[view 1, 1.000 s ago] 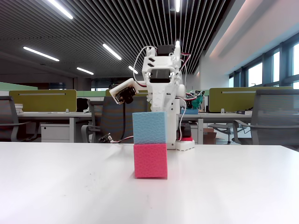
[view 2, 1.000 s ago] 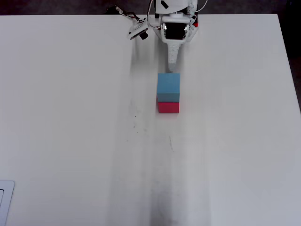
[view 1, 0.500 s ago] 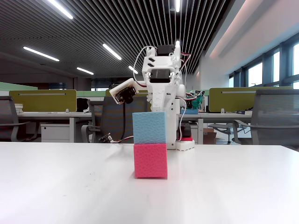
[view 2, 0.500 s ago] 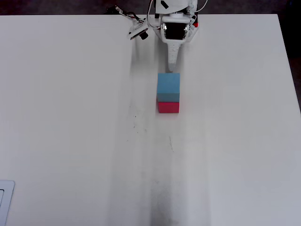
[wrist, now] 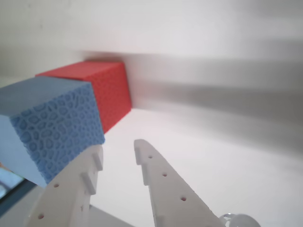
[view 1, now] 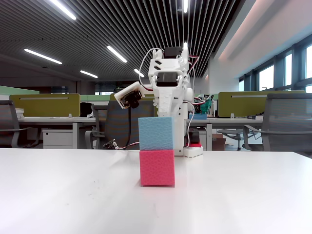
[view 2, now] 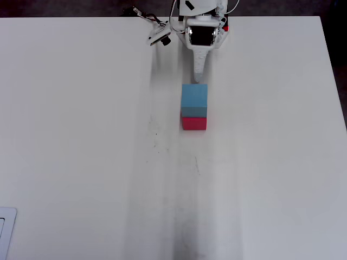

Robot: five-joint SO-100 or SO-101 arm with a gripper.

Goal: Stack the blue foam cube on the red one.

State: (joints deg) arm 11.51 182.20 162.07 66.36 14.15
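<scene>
- In the wrist view, the blue foam cube (wrist: 49, 125) is filling the left edge of the frame, with the red one (wrist: 102, 90) showing beyond it toward the upper left.
- In the fixed view, the blue cube (view 1: 156, 133) is sitting squarely on the red cube (view 1: 157, 167) just left of frame centre, the edges looking nearly flush, so the stack is reading as done.
- In the overhead view, the pair is lying a little right of centre in the upper half of the white table (view 2: 81, 135), the blue cube (view 2: 194, 99) covering most of the red cube (view 2: 193, 123).
- Moving right in the wrist view, the gripper (wrist: 118, 150) is coming in from the lower edge, its fingers (wrist: 163, 182) standing narrowly apart and gripping nothing; only bare table is showing between them.
- The near finger tip is lying just beside the blue cube's lower corner in that view; whether it is touching the foam I cannot tell.
- Further right in the overhead view, the arm base (view 2: 203, 21) is sitting at the top edge of the frame, with the arm reaching down toward the stack and ending just above the blue cube.
- The main risk, as I judge it, is the withdrawal: a finger dragging sideways or rising under that corner could be tipping the light foam off, since nothing is holding it but its own weight.
- A jaw opening wider this close could be nudging the blue cube off its seat too.
</scene>
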